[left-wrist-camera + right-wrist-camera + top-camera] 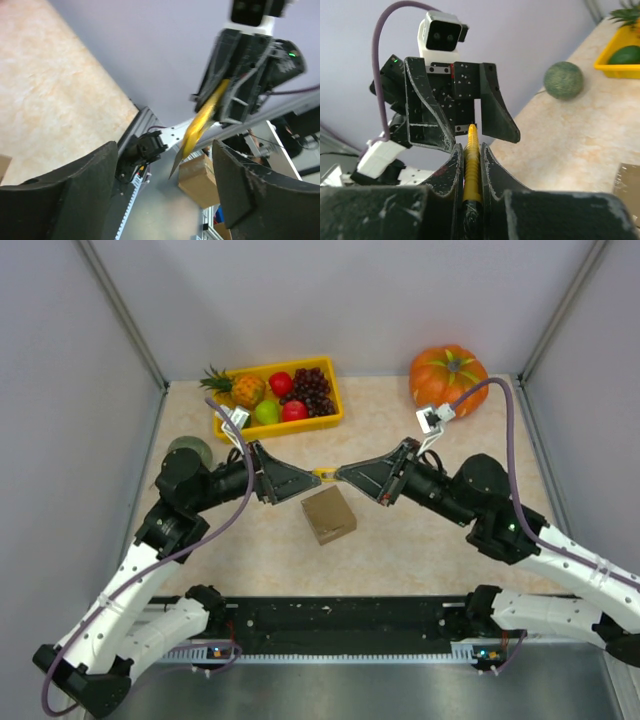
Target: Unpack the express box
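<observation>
Express box (329, 515), seemingly shut; fruit-filled tray (283, 428)

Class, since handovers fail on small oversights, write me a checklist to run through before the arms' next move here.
1. Right end effector shut on the yellow utility knife: ok.
2. Left end effector opening to let go: ok.
3. Knife tip between the left fingers: ok.
4. Blade extended: ok.
5. Express box flap opened: not ok, it lies closed.
6. Box free of both arms: ok.
</observation>
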Tool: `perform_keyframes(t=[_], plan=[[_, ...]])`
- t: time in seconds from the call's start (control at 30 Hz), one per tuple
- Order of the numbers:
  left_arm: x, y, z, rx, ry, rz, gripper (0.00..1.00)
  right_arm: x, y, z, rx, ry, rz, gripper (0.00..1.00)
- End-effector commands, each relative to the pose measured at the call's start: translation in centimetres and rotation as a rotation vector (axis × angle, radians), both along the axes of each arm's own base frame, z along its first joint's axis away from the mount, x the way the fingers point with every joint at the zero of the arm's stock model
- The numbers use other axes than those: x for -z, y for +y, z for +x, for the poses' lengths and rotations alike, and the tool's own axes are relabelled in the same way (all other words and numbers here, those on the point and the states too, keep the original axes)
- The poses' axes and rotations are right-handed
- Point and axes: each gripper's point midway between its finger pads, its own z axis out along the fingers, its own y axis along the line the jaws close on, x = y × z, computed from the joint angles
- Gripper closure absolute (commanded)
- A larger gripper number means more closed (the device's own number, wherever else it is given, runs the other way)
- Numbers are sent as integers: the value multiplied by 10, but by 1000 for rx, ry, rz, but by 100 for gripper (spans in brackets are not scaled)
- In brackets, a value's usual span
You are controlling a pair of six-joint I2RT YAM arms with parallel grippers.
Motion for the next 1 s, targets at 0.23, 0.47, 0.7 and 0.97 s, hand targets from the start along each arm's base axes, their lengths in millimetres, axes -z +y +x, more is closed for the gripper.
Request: perform_keyframes(t=[0.23,0.47,0.7,0.97], plan=[[111,48,59,-455,337,372,14,61,-52,32,285,-12,-357,100],[197,48,81,-486,429,526,16,132,-13,32,311,-14,-592,100],[259,46,100,-480,461,668,28,184,22,30,318,-33,-684,100],[276,43,126,-457,450,710,39,212,37,39,360,-50,-727,100]])
